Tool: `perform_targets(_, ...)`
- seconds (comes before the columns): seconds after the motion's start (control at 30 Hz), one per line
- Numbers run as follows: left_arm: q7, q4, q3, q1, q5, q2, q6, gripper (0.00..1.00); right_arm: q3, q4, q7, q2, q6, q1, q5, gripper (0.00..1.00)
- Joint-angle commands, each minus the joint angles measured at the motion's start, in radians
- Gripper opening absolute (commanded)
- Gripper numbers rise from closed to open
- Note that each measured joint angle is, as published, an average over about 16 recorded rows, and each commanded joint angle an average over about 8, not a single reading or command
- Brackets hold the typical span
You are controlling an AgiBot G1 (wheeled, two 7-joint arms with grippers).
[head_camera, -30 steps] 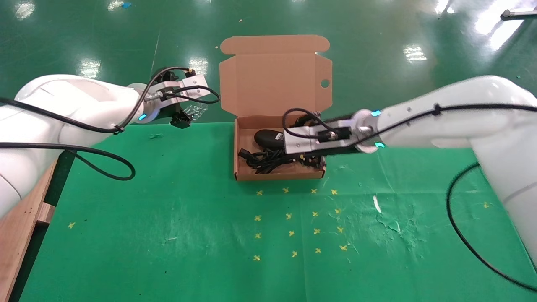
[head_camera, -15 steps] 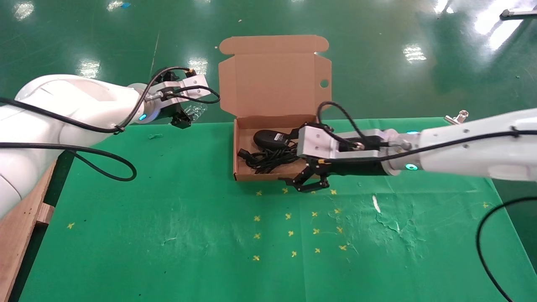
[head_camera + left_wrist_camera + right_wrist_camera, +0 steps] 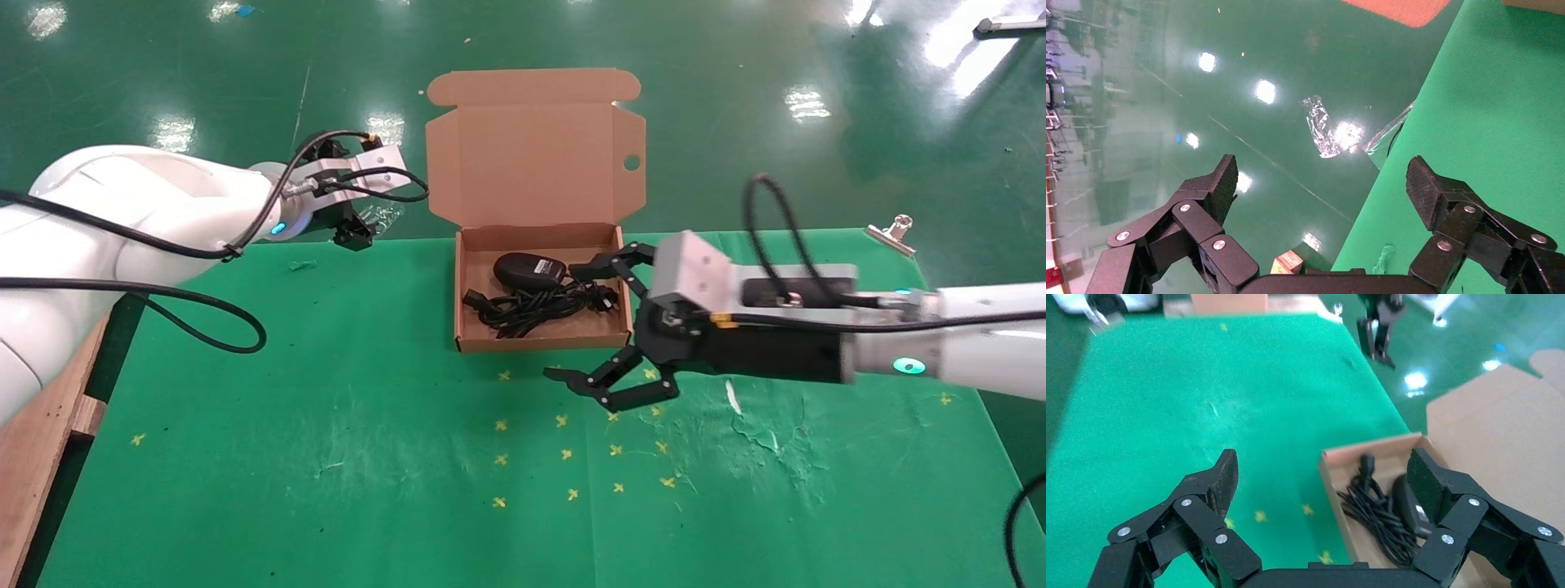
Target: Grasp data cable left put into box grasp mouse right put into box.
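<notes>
1. The right gripper point(image 3: 609, 327) hangs empty with its jaws spread wide, just beside the box's point(image 3: 543, 344) right front corner, one finger point(image 3: 606, 264) over the right wall, the other point(image 3: 601, 388) over the green cloth point(image 3: 327, 457) in front.

2. From the gripper, the mouse point(image 3: 529, 268) lies at about 10 o'clock, inside the box toward its back, its thin cord running into the tangle beside it.

3. The data cable point(image 3: 523, 308) lies at about 9 o'clock from the gripper, bundled on the box floor just in front of the mouse and touching it. Both task things look to be in the box, so the placing seems done.

4. Risk: the finger over the right wall sits well above the cardboard; a sideways swing lower down could catch the wall and drag or tip the light box.

5. Risk: cord loops lie near that wall; a low finger could hook one and pull the contents out.

6. The tall lid point(image 3: 535, 159), at 11 o'clock, could be knocked by a high sweep.

7. The left gripper point(image 3: 1321, 184), also wide and empty, is parked past the table's far-left edge, well apart from the box, little threat there.
</notes>
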Motion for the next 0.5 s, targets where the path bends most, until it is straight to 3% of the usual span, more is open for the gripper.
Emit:
perform_targets(0.03, 0.000, 0.000, 0.001, 0.000, 0.001, 0.000, 0.000, 1.00, 0.015, 0.019, 0.015, 0.023, -0.016, -0.018, 0.040, 1.00)
perform_targets(0.5, 0.164, -0.135, -0.231, 0.142, -0.354, -0.137, 0.202, 1.00, 0.124, 0.156, 0.120, 0.186, -0.126, -0.143, 0.320, 1.00)
